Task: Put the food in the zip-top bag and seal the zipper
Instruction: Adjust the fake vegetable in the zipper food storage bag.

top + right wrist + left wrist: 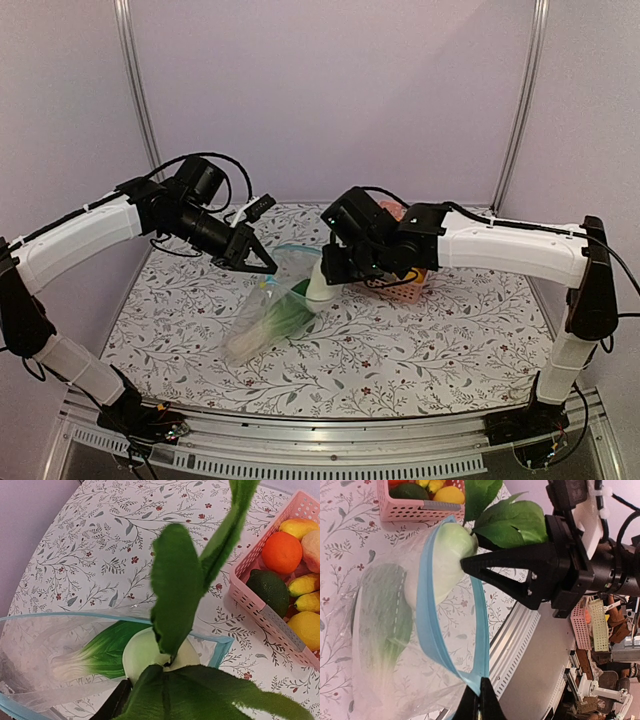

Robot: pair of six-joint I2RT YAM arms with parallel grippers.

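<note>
The clear zip-top bag (250, 325) lies mid-table with its mouth held wide. My left gripper (481, 700) is shut on one end of the light-blue zipper (427, 615), which forms an open loop. A bok choy (387, 615) lies inside the bag. A pale round-bulbed vegetable (445, 555) with broad green leaves (175, 595) sits in the mouth, bulb first. My right gripper (325, 272) stands over it. One black finger (505, 562) touches the bulb, while the leaves hide the other finger and the gap.
A pink slatted basket (250, 602) stands right of the bag, holding an orange (282, 552), an avocado (270, 587), lemons and a peach-coloured fruit. The metal rail of the table's near edge (520, 645) runs close to the bag. Purple walls enclose the back.
</note>
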